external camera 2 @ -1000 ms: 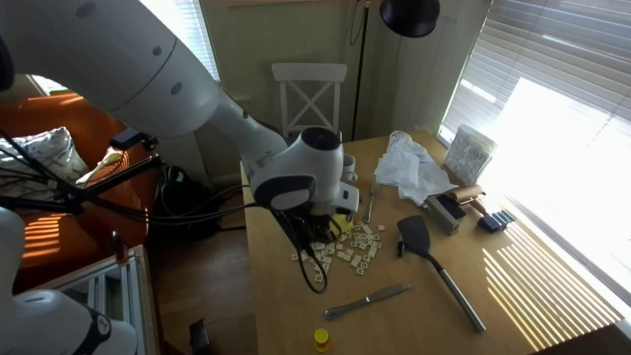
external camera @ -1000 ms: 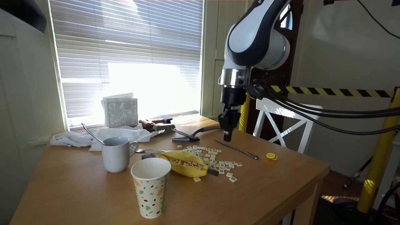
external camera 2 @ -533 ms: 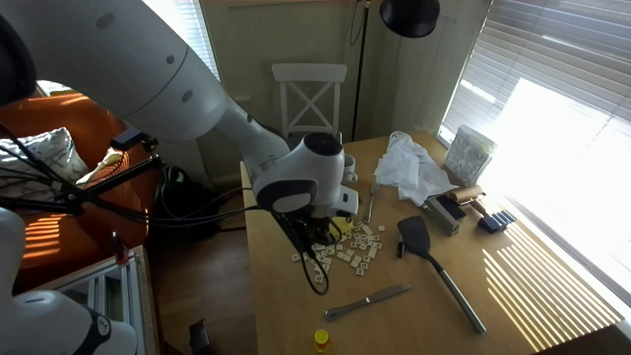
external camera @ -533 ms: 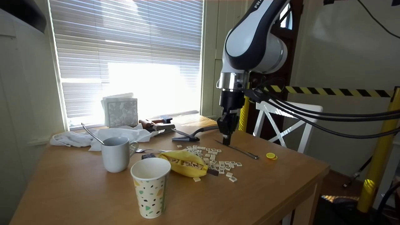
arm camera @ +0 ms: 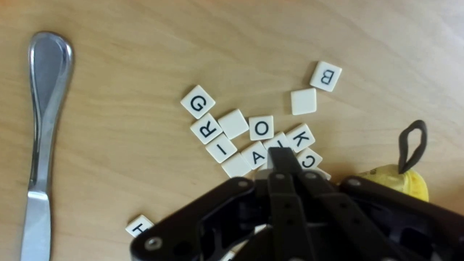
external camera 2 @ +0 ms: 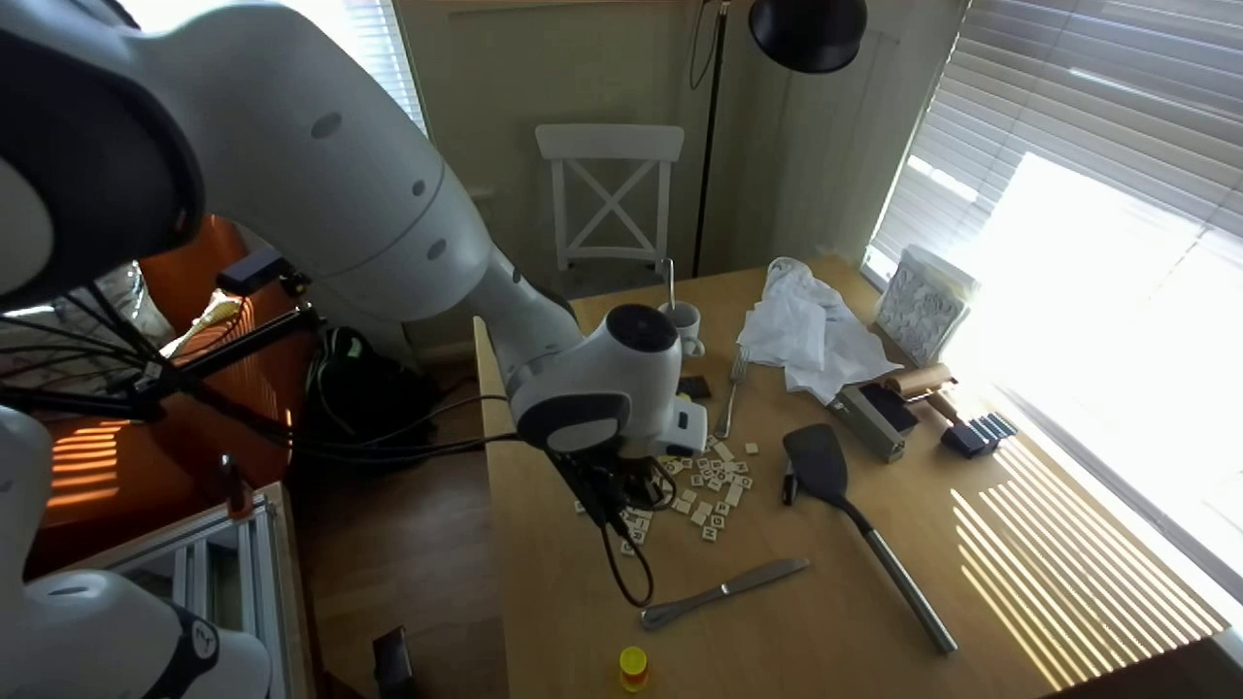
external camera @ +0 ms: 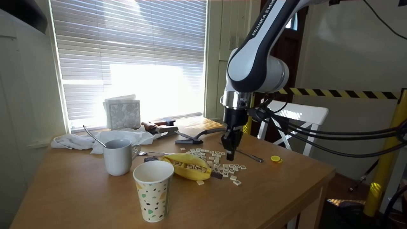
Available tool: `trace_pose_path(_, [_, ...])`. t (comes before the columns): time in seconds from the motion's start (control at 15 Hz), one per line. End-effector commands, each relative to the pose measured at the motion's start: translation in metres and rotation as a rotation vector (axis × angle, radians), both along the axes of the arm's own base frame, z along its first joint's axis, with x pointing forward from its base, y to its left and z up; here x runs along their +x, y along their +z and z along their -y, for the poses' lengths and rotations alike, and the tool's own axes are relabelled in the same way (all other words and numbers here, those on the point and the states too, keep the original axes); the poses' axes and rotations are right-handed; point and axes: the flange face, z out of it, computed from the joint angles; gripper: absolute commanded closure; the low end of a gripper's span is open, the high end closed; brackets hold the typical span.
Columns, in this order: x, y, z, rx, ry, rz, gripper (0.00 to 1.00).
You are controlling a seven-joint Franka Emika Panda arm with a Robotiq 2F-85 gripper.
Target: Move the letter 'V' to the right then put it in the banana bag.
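Note:
My gripper points down above the loose letter tiles, apart from the table. In the wrist view the gripper has its fingers together, with nothing seen between them. It covers part of a tile cluster; tiles K, O and A lie around it. I cannot make out a tile with V; some tiles are hidden or face down. The yellow banana bag lies open with tiles inside, left of the gripper in an exterior view. Its end with a dark loop shows in the wrist view.
A dotted paper cup and a grey mug with a spoon stand near the bag. A knife lies beside the tiles. A spatula, a fork, white cloths and a yellow lid are also on the table.
My gripper has come down over the tiles. The fingers look shut throughout. The tiles and bag have not visibly moved.

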Motion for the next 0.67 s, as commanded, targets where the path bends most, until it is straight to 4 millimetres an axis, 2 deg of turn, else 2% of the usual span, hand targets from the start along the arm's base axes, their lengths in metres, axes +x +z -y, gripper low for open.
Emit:
trace_pose_path(0.0, [0.01, -0.018, 0.001, 0.014, 0.007, 0.027, 1.0])
trace_pose_path(0.6, [0.016, -0.04, 0.002, -0.012, 0.018, 0.055, 1.0])
